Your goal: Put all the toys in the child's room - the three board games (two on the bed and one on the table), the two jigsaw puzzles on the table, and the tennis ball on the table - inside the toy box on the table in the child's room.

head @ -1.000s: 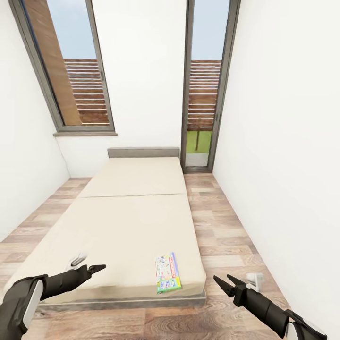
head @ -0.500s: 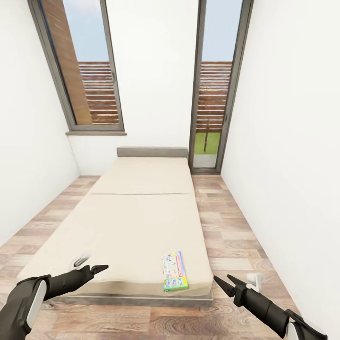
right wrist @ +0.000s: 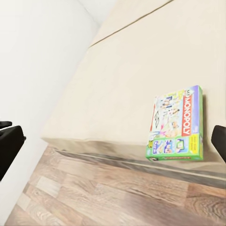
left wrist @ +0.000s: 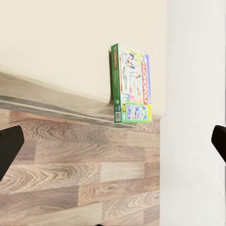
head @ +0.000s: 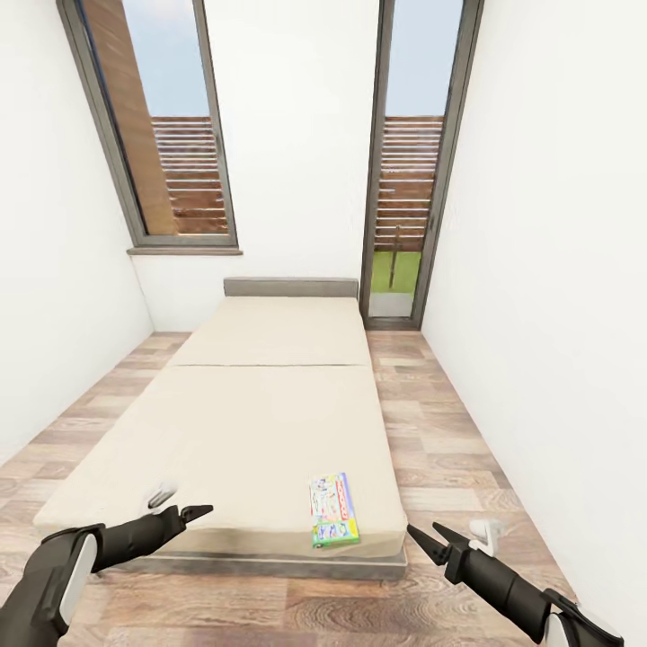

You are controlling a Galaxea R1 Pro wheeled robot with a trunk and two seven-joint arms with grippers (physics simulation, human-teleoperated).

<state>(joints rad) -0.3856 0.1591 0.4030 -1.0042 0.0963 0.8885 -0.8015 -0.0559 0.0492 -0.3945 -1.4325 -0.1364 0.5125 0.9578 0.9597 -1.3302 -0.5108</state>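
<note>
My view has swung left and settled, so I face the bed (head: 270,422) squarely. One game (head: 333,510) lies flat at its near right corner. Left gripper (head: 196,514) and right gripper (head: 426,542) hang open, empty, short of it.

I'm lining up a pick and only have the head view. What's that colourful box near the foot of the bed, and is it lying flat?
Observer: The right wrist view reads MONOPOLY on the lid of the board game. It lies flat on the bed.
Operator: Does it hang over the edge?
Observer: Its green short end sits right at the mattress edge. I cannot tell whether it overhangs.
Operator: Is the left end effector open?
Observer: Yes. In the left wrist view the left end effector has its fingers far apart, with nothing between them.
</note>
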